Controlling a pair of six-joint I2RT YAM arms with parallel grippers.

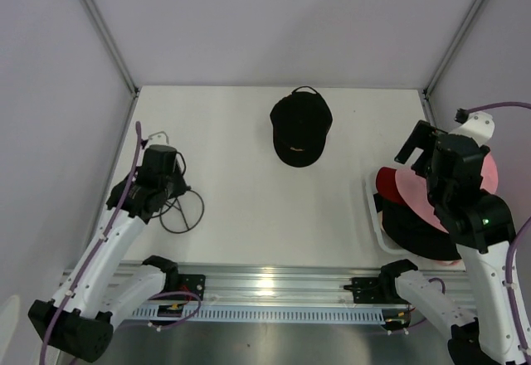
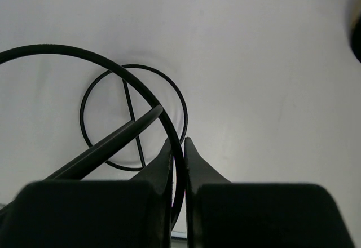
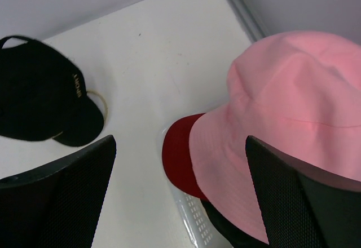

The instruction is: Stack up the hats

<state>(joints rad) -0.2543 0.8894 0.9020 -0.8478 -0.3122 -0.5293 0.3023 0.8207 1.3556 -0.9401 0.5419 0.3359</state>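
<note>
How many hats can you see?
4. A black cap lies alone on the table. At the right, a pink bucket hat tops a pile, a red cap under it, a black hat lowest. More may be hidden inside.

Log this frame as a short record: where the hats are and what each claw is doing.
loose hat: black cap, alone at the far middle of the table
pile: pink bucket hat on top, red cap and black fabric beneath, in white basket, right side
left claw: shut, on black wire stand
right claw: open, above the pile
</note>
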